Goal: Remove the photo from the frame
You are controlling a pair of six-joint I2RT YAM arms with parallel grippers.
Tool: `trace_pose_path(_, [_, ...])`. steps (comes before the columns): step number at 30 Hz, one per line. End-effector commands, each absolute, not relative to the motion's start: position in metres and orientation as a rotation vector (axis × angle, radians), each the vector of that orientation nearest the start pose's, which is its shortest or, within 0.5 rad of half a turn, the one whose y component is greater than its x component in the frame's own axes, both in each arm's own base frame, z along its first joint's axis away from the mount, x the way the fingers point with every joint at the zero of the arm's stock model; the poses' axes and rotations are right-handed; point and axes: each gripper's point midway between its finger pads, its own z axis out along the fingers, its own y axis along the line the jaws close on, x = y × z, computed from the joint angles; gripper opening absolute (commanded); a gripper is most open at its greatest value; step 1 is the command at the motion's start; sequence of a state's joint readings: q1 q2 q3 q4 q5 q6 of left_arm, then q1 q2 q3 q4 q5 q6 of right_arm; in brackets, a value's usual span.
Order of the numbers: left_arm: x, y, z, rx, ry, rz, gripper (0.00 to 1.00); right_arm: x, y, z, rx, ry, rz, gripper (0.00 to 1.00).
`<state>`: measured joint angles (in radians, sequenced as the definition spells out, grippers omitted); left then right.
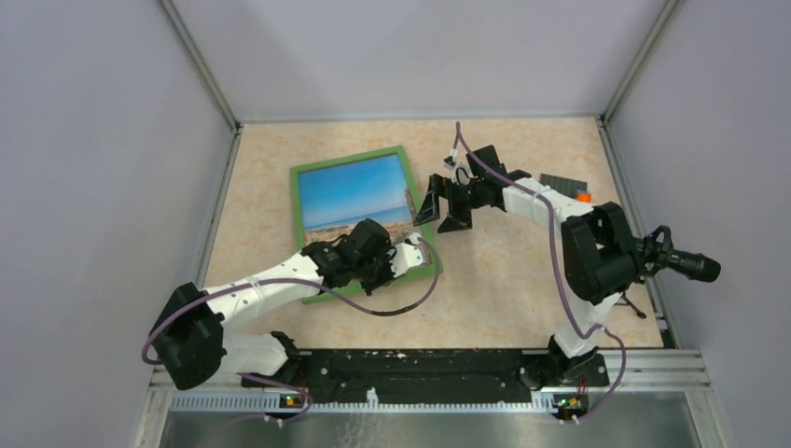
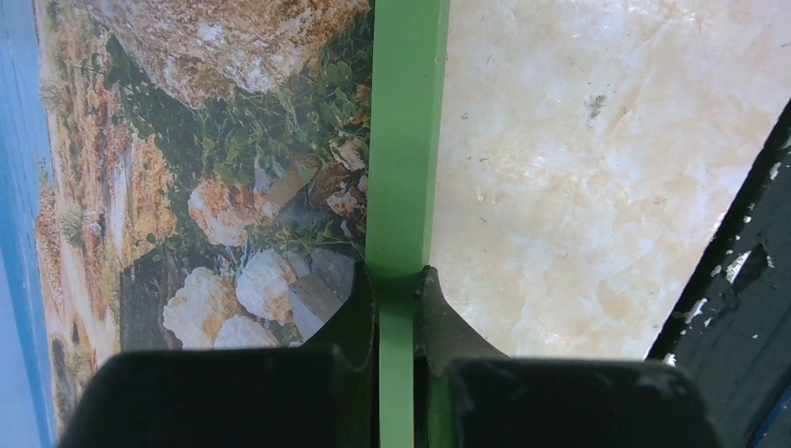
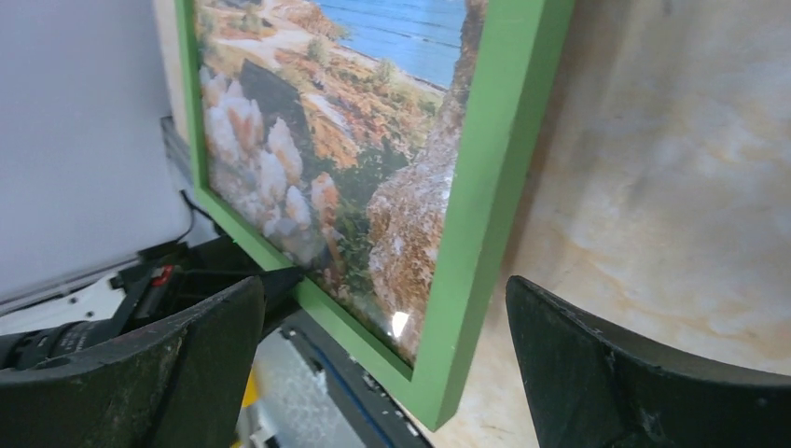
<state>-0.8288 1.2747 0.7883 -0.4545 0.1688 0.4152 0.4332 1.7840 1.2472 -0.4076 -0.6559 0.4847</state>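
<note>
Nearest the bases, the left gripper (image 2: pixel 395 291) is clamped hard on the large rectangular picture frame with the thin green border (image 2: pixel 407 140). Both black fingers (image 2: pixel 357 313) press tight against the border strip, one on the picture side and one on the table side. That reads as an anchoring grip: pin the near right edge so the frame can't skate across the pale marbled tabletop (image 2: pixel 578 168) while the other arm works. Just inside that pinch lies the large coastal photo print (image 2: pixel 233 159), seated within the border with its picture side up, rocks and scrub right beside the inner finger.

Farther out, the right gripper (image 1: pixel 438 207) hangs with its jaws spread wide and nothing in them. From its wrist camera the green border runs up between the two open fingers, ahead of them and untouched, with the frame's corner low in the gap. My read is that it's lining up on that right-hand edge for purchase. The photo is not out yet. The frame's back is hidden, so I can't tell what holds the print in.
</note>
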Motion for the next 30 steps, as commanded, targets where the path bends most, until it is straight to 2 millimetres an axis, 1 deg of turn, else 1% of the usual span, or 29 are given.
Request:
trace_pose_path(1, [0.213,-0.252,0.130,1.410,1.874,-0.419,0.00,0.313,0.299,0.122,-0.143,2.611,1.412,0.99])
trace_pose_path(4, [0.215,-0.251,0.135,1.396,1.851,-0.409,0.00,0.313,0.299,0.114,-0.108,2.640,1.407,0.99])
trace_pose_path(8, [0.216,-0.250,0.139,1.387,1.843,-0.402,0.00,0.317,0.296,0.102,-0.080,2.673,1.347,0.99])
trace_pose_path(10, [0.216,-0.251,0.141,1.386,1.839,-0.406,0.00,0.320,0.292,0.092,-0.060,2.700,1.280,0.99])
trace_pose_path(11, [0.216,-0.250,0.141,1.385,1.839,-0.403,0.00,0.319,0.292,0.091,-0.069,2.701,1.281,0.99])
trace_pose_path(15, [0.217,-0.251,0.146,1.371,1.831,-0.406,0.00,0.313,0.304,0.096,-0.076,2.689,1.414,0.99])
trace_pose_path(19, [0.221,-0.249,0.151,1.338,1.812,-0.383,0.00,0.310,0.314,0.093,-0.088,2.689,1.468,0.99])
trace_pose_path(23, [0.223,-0.252,0.159,1.325,1.770,-0.391,0.00,0.308,0.322,0.095,-0.069,2.680,1.558,0.98])
trace_pose_path(26, [0.222,-0.253,0.158,1.325,1.767,-0.399,0.00,0.308,0.324,0.091,-0.034,2.685,1.596,0.96])
trace_pose_path(30, [0.222,-0.252,0.153,1.333,1.771,-0.395,0.00,0.306,0.329,0.088,0.010,2.685,1.654,0.90])
